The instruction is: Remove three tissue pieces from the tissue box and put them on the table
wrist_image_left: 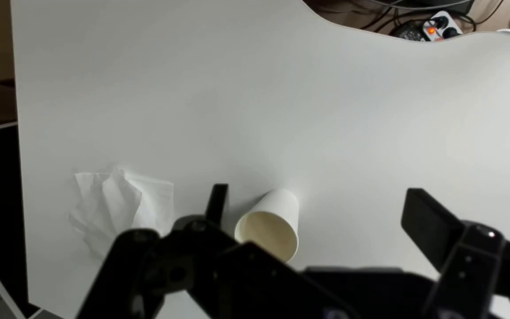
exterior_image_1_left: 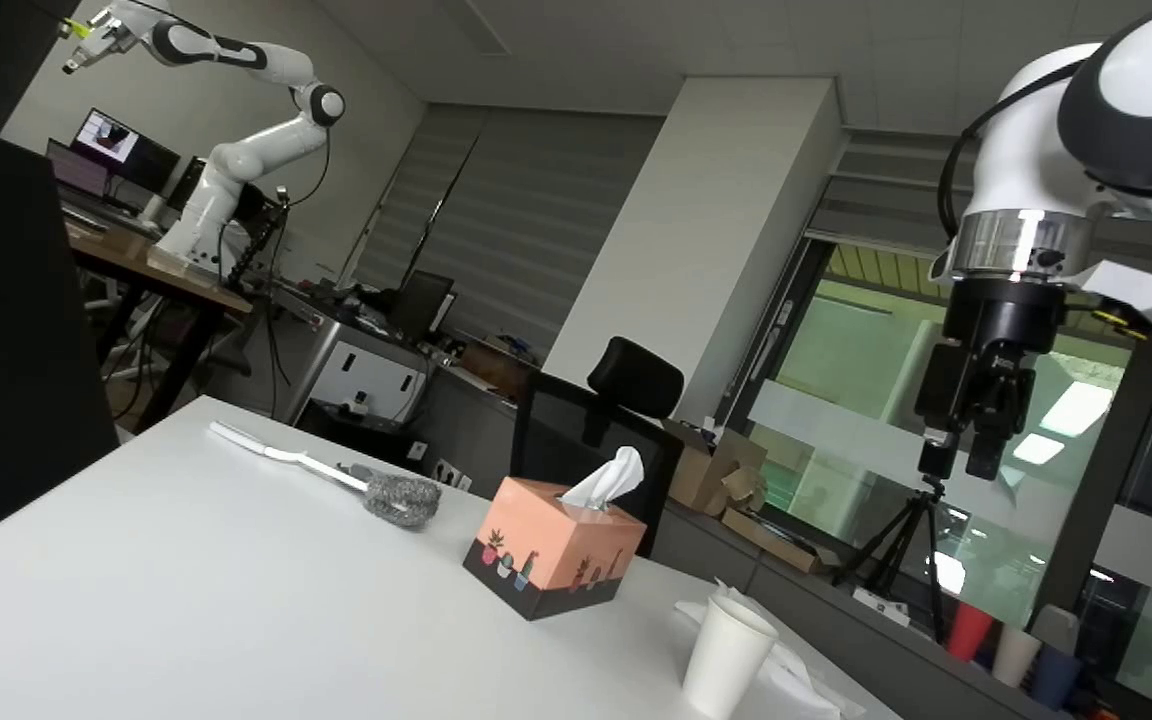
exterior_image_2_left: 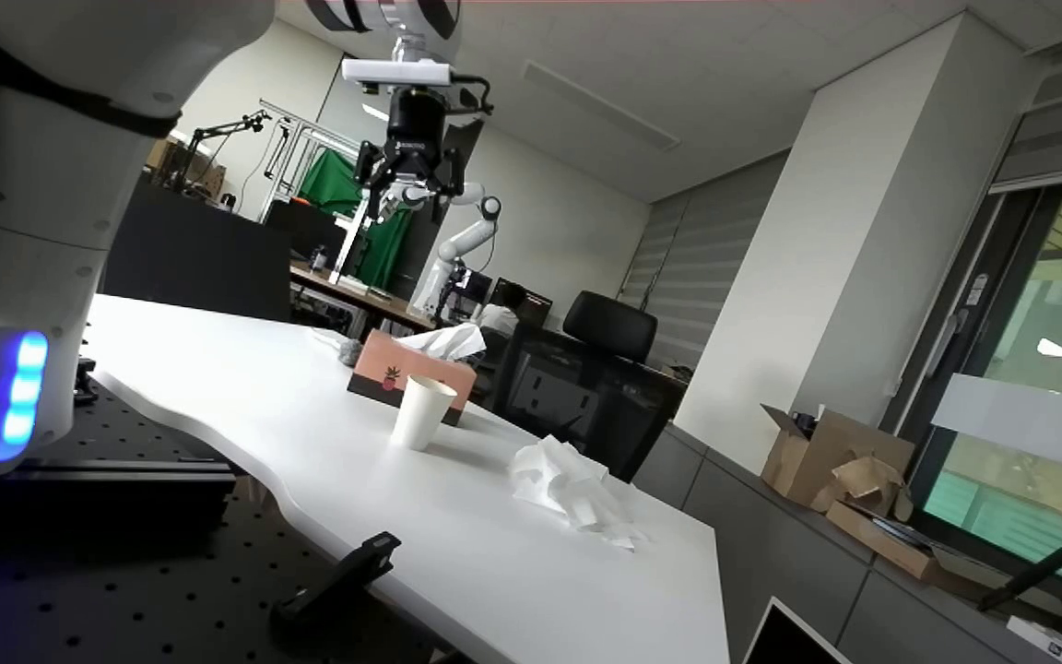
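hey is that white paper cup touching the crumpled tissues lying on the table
Apart. In an exterior view, a strip of the white table shows plainly between the paper cup and the crumpled tissues.

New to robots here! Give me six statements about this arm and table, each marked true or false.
1. Crumpled tissue pieces lie on the table. True.
2. The white cup stands upright, apart from the tissue box. True.
3. The tissue pieces are stuffed inside the white cup. False: they lie on the table, apart from it.
4. The end effector hangs above the table. True.
5. The end effector is shut on the white cup. False: it is open and holds nothing.
6. Nothing sticks out of the tissue box. False: a white tissue stands up from its top.
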